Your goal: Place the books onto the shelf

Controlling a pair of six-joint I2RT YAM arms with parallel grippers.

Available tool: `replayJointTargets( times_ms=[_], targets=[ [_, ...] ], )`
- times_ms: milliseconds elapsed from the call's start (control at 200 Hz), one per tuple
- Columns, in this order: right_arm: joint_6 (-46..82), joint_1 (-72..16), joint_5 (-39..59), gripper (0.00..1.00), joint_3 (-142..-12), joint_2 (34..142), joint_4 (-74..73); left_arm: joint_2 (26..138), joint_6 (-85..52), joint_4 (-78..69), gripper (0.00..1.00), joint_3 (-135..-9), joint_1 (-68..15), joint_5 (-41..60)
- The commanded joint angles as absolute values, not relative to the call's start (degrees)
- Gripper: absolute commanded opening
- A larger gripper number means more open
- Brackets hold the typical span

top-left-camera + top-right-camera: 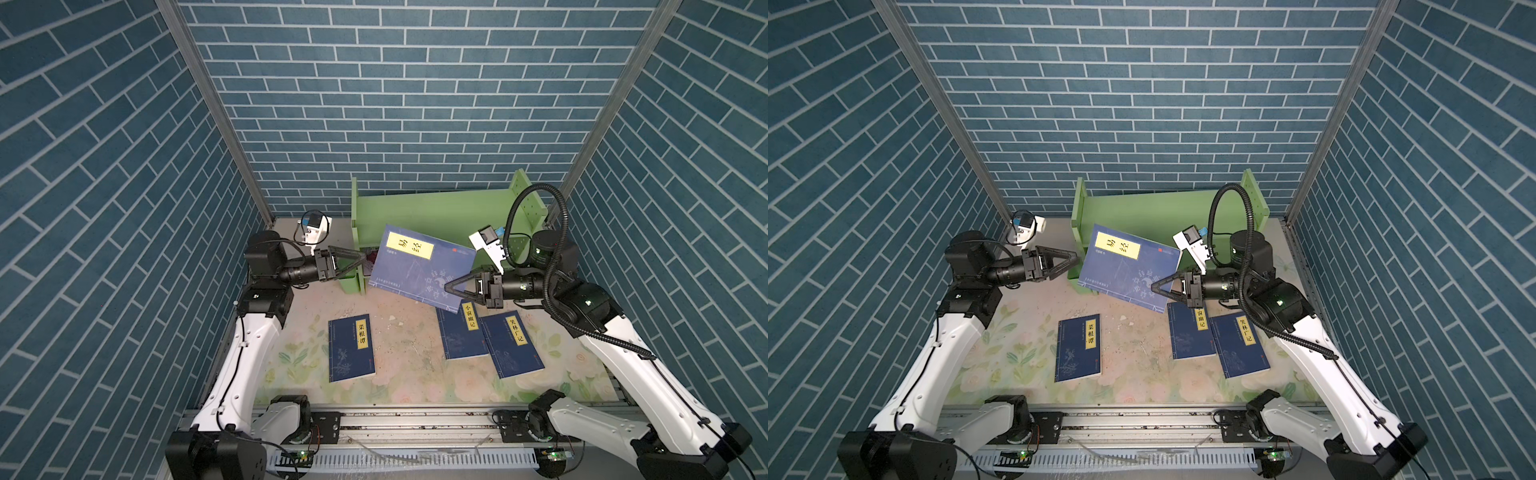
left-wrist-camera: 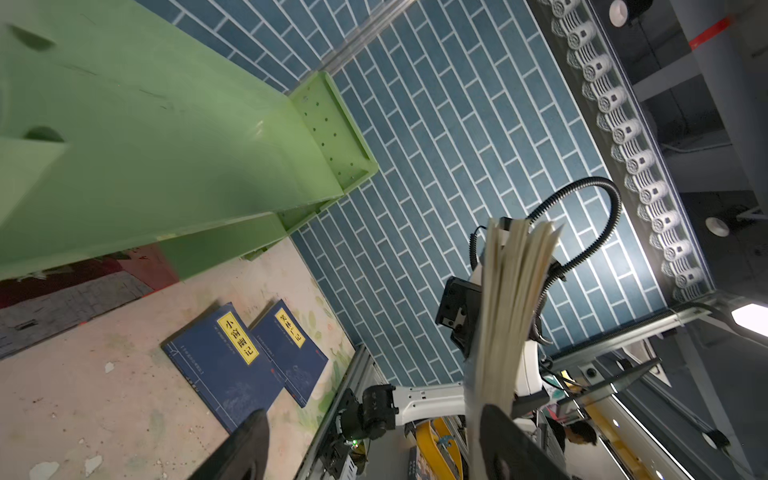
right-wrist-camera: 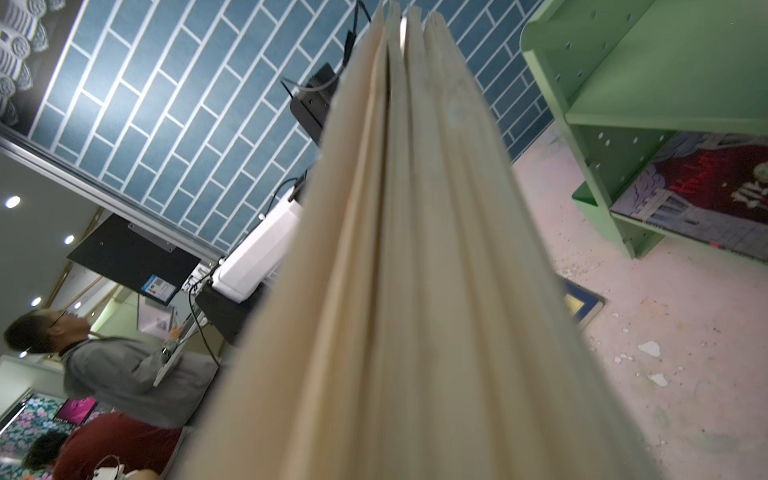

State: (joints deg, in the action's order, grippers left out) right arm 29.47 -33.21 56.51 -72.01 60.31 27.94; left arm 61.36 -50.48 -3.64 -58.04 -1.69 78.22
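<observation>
Pages of the thin dark-blue paperback (image 1: 419, 266) are fanning, cream-edged, as the right hand (image 1: 448, 286) is pinching its corner; the left hand (image 1: 364, 259) is standing open beside the green shelf (image 1: 432, 208).

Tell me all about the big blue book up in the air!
The big book is a dark blue, soft paperback with a yellow label and pale line drawings on its cover. It hangs tilted above the table, in front of the shelf. The right gripper is shut on it near one corner. Its cream pages fan apart a little.
</observation>
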Motion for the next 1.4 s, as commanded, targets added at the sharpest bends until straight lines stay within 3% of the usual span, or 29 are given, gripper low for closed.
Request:
replayJointTargets(
  times_ms=[0, 150, 765, 1015, 1395],
  targets=[
    [21.9, -33.0, 61.7, 0.00, -74.1, 61.7, 36.7, 59.7, -48.2, -0.6, 0.82, -62.4, -5.1, 85.8],
    [21.1, -33.0, 63.7, 0.00, -75.4, 64.1, 36.6, 59.3, -36.9, 13.8, 0.83, -64.9, -10.6, 86.8],
    [21.1, -32.9, 65.5, 0.00, -77.2, 65.0, 35.7, 61.2, -24.9, 25.9, 0.76, -65.4, -10.9, 84.6],
    [13.4, -32.9, 60.4, 0.00, -82.3, 63.6, 50.0, 62.6, -14.4, 36.2, 0.76, -70.4, -9.8, 83.2],
    [9.2, -32.6, 56.4, 0.00, -87.7, 63.3, 57.4, 63.2, -7.9, 43.7, 0.77, -73.3, -9.3, 80.5]
  ],
)
